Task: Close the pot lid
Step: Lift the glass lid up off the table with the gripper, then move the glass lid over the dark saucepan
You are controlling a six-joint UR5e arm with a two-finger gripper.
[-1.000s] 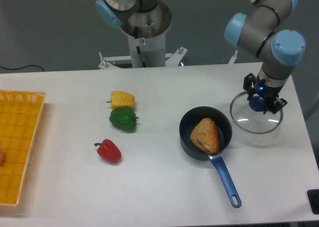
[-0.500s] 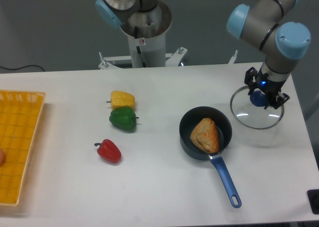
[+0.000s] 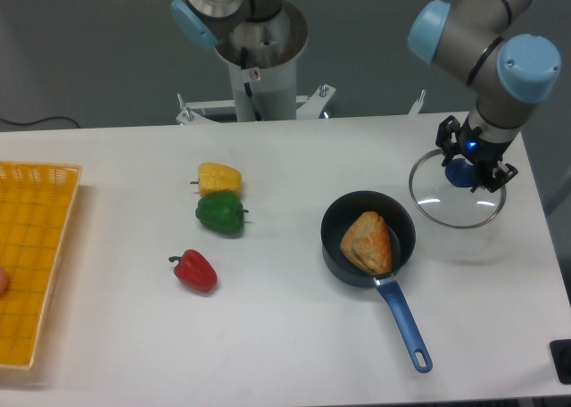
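The gripper (image 3: 471,165) is clamped on the pot lid (image 3: 457,190) knob, right of the pot (image 3: 368,238) — grasp done, placing remains.

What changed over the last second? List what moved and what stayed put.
The gripper, shut on the blue knob, rose a little, carrying the pot lid up and slightly toward the far edge of the table. It was already gripped a second ago. The pot with its pastry, the three peppers and the yellow basket stayed put.
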